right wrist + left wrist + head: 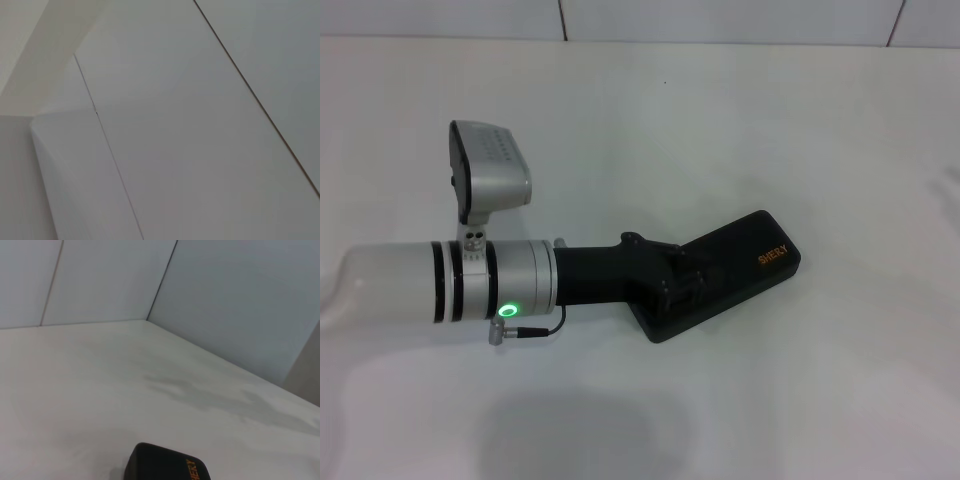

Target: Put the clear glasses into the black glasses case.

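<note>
While the lid lies shut, the clear glasses stay hidden.
Left gripper: on the black glasses case — its grip, I cannot tell.
Tip: press gently, flat.
Far: white table.

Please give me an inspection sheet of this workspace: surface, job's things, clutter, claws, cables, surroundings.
Surface: white table, bare where visible.
Job's things: black glasses case lies closed, orange lettering up; clear glasses not seen.
Clutter: nothing seen.
Claws: left claw at the case's near end, fingers hard to tell from the black case; right claw not in view.
Cables: short black cable at the left wrist.
Surroundings: pale wall panels behind the table.
</note>
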Controlling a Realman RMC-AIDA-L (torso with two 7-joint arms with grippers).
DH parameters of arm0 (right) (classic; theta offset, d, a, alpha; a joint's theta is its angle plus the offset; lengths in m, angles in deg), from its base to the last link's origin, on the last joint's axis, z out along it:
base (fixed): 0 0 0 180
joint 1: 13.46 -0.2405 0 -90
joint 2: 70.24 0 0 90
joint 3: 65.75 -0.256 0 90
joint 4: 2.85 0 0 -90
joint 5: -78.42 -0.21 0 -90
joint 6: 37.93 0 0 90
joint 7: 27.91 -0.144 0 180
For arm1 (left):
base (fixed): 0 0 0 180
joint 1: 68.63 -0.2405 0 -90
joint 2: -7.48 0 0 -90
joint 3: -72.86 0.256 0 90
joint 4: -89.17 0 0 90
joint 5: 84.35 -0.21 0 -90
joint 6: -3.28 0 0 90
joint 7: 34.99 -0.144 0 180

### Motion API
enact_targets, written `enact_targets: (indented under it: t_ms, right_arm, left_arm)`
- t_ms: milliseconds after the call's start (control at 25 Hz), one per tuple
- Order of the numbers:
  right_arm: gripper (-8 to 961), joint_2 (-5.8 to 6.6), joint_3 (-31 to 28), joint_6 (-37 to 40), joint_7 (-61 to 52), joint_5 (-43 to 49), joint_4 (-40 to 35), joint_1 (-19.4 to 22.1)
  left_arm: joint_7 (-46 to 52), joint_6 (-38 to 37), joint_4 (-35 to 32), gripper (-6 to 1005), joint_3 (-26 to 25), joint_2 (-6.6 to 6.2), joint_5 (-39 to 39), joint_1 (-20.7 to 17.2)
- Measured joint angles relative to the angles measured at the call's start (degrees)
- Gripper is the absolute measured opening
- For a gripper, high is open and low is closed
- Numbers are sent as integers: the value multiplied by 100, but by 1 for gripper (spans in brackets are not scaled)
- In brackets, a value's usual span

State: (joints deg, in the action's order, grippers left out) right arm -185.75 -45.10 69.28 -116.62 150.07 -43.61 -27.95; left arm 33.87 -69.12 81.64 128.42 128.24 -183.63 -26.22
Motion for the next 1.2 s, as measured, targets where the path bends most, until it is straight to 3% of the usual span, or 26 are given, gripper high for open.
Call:
enact_targets:
  t_ms: [160,400,480,520,600,640,720,760,960,1040,1200]
  right_arm:
    - [316,4,28,51,-5,65,-5,4]
    - [317,97,502,252,77,1271,-487,-25]
    - [317,46,864,383,403,1728,-602,-122]
    - [317,6,1100,430,646,1825,-545,-175]
    - [317,-31,1525,460,974,1811,-328,-273]
    - [349,-32,2008,439,1228,1661,86,-453]
    - [413,-33,2188,413,1348,1614,302,-559]
    - [445,-51,2538,341,1514,1594,654,-828]
    - [634,-58,3383,131,1542,1592,1039,-1424]
    - [710,-60,3596,94,1530,1590,1123,-1614]
    - [728,-63,3854,72,1511,1394,1187,-1792]
  left_arm:
    - [-180,-262,41,219,34,0,41,-6]
    - [-298,-2216,-576,222,44,-87,215,-108]
    - [-367,-3042,-1144,223,22,-121,310,-385]
    - [-604,-3707,-1782,223,-3,-136,574,-825]
    - [-799,-4077,-2293,291,-3,-146,877,-1221]
    - [-815,-4156,-2556,325,-4,-167,1026,-1436]
    - [-600,-4221,-2898,394,-6,-292,1272,-1770]
    - [-409,-4249,-2901,428,-6,-396,1359,-1837]
    - [-116,-4370,-2691,672,-10,-772,1419,-1986]
    - [-113,-4369,-2633,683,-13,-877,1358,-2035]
    - [-110,-4360,-2664,704,-41,-959,1290,-2147]
